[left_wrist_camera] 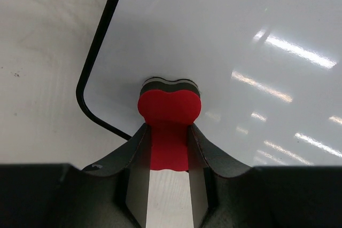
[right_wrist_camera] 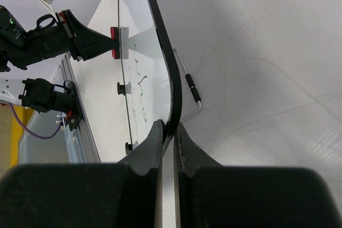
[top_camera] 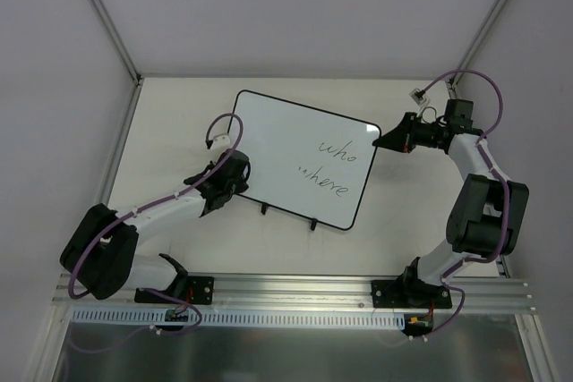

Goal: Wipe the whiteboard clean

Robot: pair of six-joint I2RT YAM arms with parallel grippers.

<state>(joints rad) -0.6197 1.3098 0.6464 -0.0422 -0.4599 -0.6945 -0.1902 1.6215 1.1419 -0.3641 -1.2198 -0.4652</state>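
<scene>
Whiteboard (top_camera: pixel 286 145) sits slantwise at the centre of the top view on the pale table (top_camera: pixel 170 123), writing side up, with the black words (top_camera: pixel 324 167) on its right half not yet wiped. The right gripper (right_wrist_camera: pixel 170 132) has its jaws nearly together, pinching the black frame at the board's right edge, probably to keep the board from sliding while it is rubbed. The left gripper (left_wrist_camera: pixel 168 132) is clamped on a red eraser (left_wrist_camera: pixel 169 106), whose felt end touches the white surface just inside the lower left rounded corner. That is well apart from the writing, so the wiping has a way to travel. The left arm stretches low from the lower left of the top view, slanting up to the board's left edge. The right arm is folded at the right of that view, its forearm turned leftward toward the board.
</scene>
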